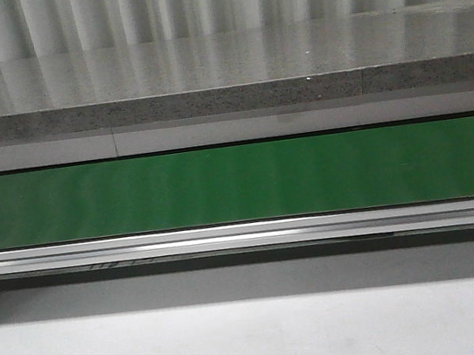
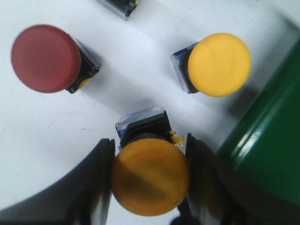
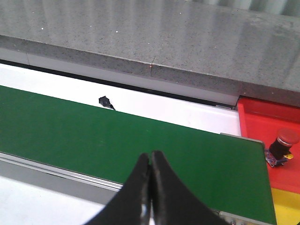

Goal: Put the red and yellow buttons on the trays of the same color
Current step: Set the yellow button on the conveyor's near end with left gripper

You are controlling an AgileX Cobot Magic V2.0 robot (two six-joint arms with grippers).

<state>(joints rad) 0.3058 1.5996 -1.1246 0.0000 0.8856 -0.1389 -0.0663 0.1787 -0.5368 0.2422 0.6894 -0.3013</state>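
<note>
Belt spans mid-frame in the front view; no button shows there. Table in the left wrist view carries a red button upper left, a yellow button upper right, and a second yellow button at lower centre. Left claw brackets that cap, fingers at its flanks; firm grip cannot be confirmed. Right claw is closed, empty, over the belt. Red tray at right edge already holds one button. Buttons appear light, rigid, smooth-capped; grip the square base.
</note>
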